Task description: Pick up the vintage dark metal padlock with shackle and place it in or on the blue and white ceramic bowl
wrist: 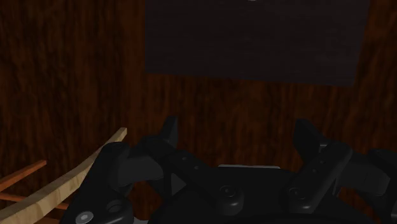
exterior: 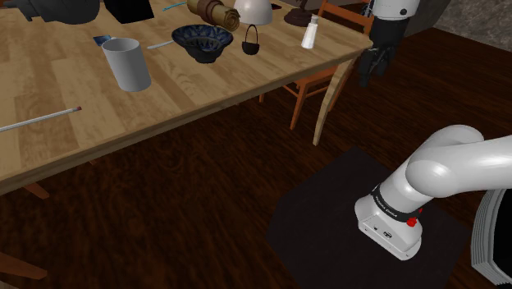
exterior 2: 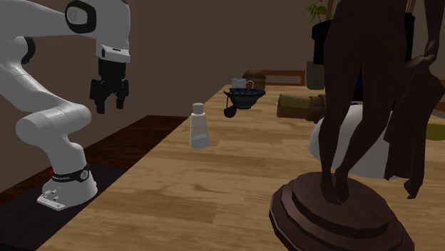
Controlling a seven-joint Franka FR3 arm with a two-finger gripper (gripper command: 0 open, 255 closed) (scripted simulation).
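The dark padlock (exterior: 250, 43) with its arched shackle stands on the wooden table (exterior: 180, 98), just right of the blue patterned bowl (exterior: 202, 41) in the shoulder view. In the second exterior view the padlock (exterior 2: 229, 110) sits against the bowl's (exterior 2: 247, 98) near side. My gripper (exterior: 373, 66) hangs off the table's right corner, above the floor and well away from the padlock. It points downward (exterior 2: 109, 100). In the wrist view the gripper (wrist: 236, 137) is open with nothing between its fingers (wrist: 168, 137), and dark floor lies below.
A white bottle (exterior: 309, 34) stands between gripper and padlock. A grey cup (exterior: 127, 64), a thin rod (exterior: 41, 119), a white dome (exterior: 254, 10) and a dark statue (exterior 2: 356, 142) share the table. A wooden chair (exterior: 320, 78) sits under the table's corner. A black mat (wrist: 254, 38) covers the floor around my base.
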